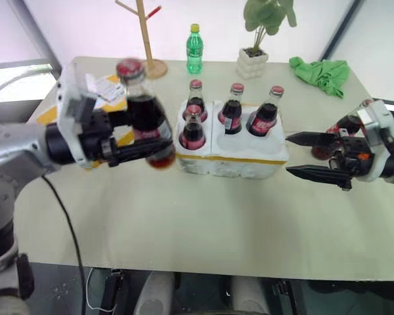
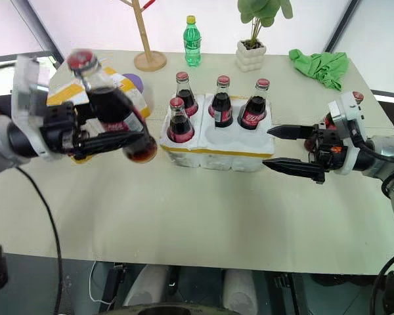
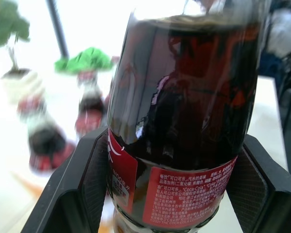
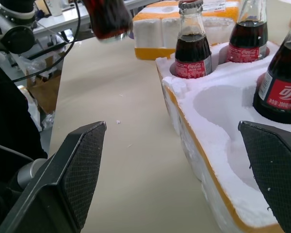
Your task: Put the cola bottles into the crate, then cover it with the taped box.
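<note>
My left gripper (image 1: 144,141) is shut on a cola bottle (image 1: 143,108) with a red cap, held tilted in the air left of the crate (image 1: 236,163). In the left wrist view the bottle (image 3: 184,121) sits between both black fingers (image 3: 82,179). Several cola bottles (image 1: 233,108) stand in the white crate's wells; a front well (image 4: 223,107) is empty. My right gripper (image 1: 289,155) is open at the crate's right end, holding nothing. One more cola bottle (image 1: 345,125) stands behind it. The taped box (image 2: 128,85) lies behind my left hand, partly hidden.
A green plastic bottle (image 1: 194,49), a wooden stand (image 1: 146,39) and a potted plant (image 1: 253,62) line the table's far side. A green cloth (image 1: 322,73) lies at the far right. Bare tabletop (image 1: 203,216) stretches from the crate to the near edge.
</note>
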Controlling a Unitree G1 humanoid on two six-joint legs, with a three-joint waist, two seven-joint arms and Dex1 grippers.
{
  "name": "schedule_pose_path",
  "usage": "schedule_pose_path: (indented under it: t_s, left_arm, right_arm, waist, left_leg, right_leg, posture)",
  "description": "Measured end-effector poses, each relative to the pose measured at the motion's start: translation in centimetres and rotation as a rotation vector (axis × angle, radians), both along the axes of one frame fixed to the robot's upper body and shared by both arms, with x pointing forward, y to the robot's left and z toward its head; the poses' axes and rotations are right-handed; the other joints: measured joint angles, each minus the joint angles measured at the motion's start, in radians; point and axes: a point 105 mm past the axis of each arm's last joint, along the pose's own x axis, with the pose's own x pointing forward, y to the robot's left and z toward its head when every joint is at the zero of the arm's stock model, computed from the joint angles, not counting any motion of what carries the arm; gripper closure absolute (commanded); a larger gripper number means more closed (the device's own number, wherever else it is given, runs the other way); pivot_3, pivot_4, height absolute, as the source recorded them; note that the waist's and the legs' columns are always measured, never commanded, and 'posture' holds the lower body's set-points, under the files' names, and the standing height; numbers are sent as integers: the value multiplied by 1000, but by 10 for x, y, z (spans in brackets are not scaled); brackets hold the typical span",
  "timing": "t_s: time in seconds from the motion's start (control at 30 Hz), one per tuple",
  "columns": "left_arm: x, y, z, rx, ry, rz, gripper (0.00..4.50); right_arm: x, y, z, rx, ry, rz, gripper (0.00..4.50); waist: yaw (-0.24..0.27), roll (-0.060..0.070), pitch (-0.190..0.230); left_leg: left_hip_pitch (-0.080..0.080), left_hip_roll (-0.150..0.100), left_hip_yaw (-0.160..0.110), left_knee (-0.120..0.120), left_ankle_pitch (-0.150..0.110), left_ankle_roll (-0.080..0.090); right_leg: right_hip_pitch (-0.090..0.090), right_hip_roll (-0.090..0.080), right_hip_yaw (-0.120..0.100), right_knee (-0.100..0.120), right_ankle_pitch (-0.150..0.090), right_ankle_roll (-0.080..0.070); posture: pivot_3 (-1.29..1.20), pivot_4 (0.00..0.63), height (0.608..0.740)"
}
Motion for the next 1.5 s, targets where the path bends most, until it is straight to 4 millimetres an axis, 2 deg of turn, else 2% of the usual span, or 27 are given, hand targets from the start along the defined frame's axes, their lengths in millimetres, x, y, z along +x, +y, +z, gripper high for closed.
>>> schedule_pose_path:
  t_s: [0.17,0.4,0.6,0.7,0.9,1.1,1.33,1.5]
  left_arm:
    - [24,-35,-6,2,35,-81,1794]
    - [57,-74,-3,-49,64,-151,1794]
    - [68,-100,-24,-23,120,-200,1794]
    - [69,-110,-23,1,87,-215,1794]
    - [87,-126,-28,48,21,-102,1794]
    - [92,-136,-30,86,-25,-11,1794]
    - [89,-139,-33,102,4,39,1794]
    - [89,-127,-33,123,25,84,1794]
  right_arm:
    - [0,-2,-3,-7,-5,-18,0]
    - [-7,1,-12,3,-3,-42,0]
    - [-12,5,-13,16,-9,-58,0]
    - [-13,6,-12,21,-12,-66,0]
    - [-13,7,-11,36,-10,-76,0]
    - [-13,10,-10,50,-13,-78,0]
    - [-12,12,-6,54,-22,-74,0]
    - [-12,12,-7,54,-16,-73,0]
  waist:
    - [0,0,0]
    - [1,0,0]
    - [-2,0,0]
    - [0,0,0]
    - [2,0,0]
    - [2,0,0]
    - [2,0,0]
    - [-3,0,1]
  left_leg:
    - [-1,0,0,1,0,0]
    - [-4,-1,0,-2,0,1]
    - [-4,-1,0,-2,0,1]
    - [-4,-1,0,-1,0,1]
    - [-4,-1,0,0,0,1]
    - [-3,-1,0,0,0,1]
    - [-3,-1,0,1,0,1]
    - [-4,-1,0,0,0,1]
  right_leg:
    - [0,0,0,0,0,1]
    - [-3,0,0,-1,0,2]
    - [-3,0,0,-2,0,2]
    - [-3,0,0,-2,0,2]
    - [-2,-1,0,-2,0,2]
    - [-1,-1,0,-1,0,3]
    - [-1,-1,0,-1,0,3]
    - [-3,0,0,0,0,3]
  posture:
    - [0,150,740]
    - [0,150,740]
    - [0,150,740]
    - [0,150,740]
    - [0,150,740]
    - [0,150,740]
    - [0,150,740]
    - [0,150,740]
